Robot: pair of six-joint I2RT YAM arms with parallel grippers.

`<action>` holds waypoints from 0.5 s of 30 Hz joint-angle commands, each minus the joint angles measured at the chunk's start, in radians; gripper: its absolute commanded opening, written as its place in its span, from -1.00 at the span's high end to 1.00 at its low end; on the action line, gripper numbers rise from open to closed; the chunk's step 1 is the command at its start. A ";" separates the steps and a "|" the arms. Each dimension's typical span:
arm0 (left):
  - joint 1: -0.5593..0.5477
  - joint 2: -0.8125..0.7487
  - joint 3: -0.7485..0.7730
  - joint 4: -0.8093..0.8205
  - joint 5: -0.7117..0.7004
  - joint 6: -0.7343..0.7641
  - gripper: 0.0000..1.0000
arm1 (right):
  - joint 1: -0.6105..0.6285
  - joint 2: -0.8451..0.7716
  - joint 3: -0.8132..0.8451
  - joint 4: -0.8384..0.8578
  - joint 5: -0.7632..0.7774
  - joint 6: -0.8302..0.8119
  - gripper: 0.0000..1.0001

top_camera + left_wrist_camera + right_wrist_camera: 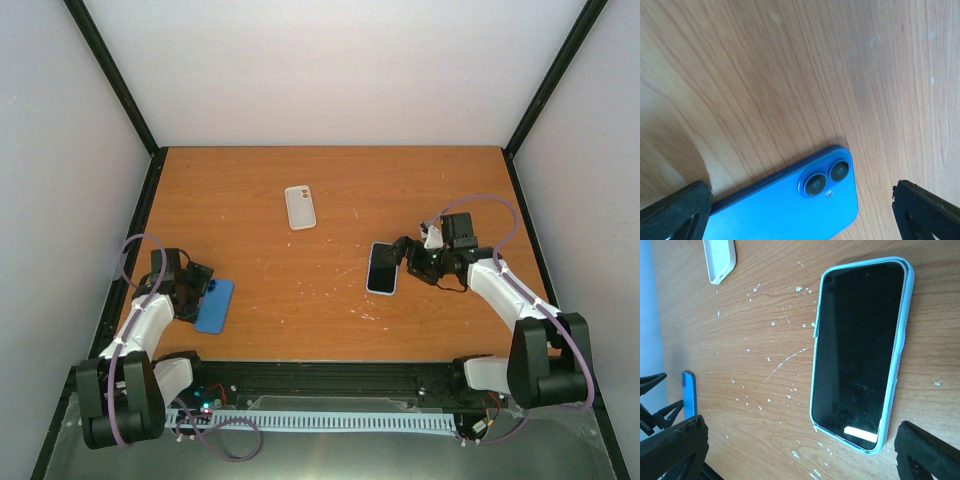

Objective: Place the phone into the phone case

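The phone point(860, 345) is glossy black and lies screen up on the wooden table, seated inside the pale sky-blue phone case point(904, 335), whose rim shows all round it. In the top view the phone point(382, 267) and the phone case point(369, 272) lie right of centre. My right gripper point(800, 455) is open just short of the phone's near end, with nothing between its fingers point(675, 447). From above, the right gripper point(408, 258) sits at the phone's right side. My left gripper point(800, 215) is open over the far left of the table, also empty point(197, 285).
A brighter blue phone point(790, 210) point(214, 305), back up with two camera lenses, lies under the left gripper. A white case point(300, 207) lies at the back centre point(720, 260). White flecks mark the wood point(775, 365). Black frame posts and pale walls bound the table.
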 commanded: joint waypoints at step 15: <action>-0.632 0.139 0.010 0.012 0.122 -0.479 -0.99 | 0.018 -0.129 -0.050 0.031 -0.018 0.022 -1.00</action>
